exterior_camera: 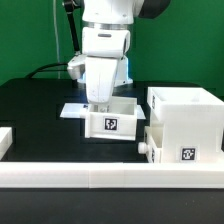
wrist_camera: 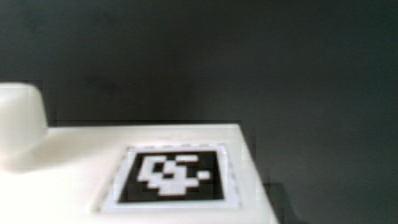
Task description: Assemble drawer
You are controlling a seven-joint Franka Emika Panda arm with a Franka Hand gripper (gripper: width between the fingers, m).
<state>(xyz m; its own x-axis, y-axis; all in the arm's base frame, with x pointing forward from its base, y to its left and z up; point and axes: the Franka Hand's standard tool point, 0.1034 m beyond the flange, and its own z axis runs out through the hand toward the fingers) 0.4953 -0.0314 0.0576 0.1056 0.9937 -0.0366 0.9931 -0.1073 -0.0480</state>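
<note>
A shallow white tray (exterior_camera: 110, 120) with a tag on its front is held just above the middle of the black table. My gripper (exterior_camera: 97, 103) reaches straight down to its back wall, and its fingertips are hidden at the tray. The tall white housing (exterior_camera: 186, 122) stands at the exterior view's right. A second tray (exterior_camera: 150, 140) sticks out of its left side. The wrist view shows a white face with a black-and-white tag (wrist_camera: 173, 175) very close, and a white lump (wrist_camera: 18, 125) beside it. No fingers show there.
The marker board (exterior_camera: 72, 110) lies flat just behind the middle tray. A long low white rail (exterior_camera: 100, 180) runs along the table's front. A white piece (exterior_camera: 5, 140) sits at the exterior view's left edge. Cables hang behind the arm.
</note>
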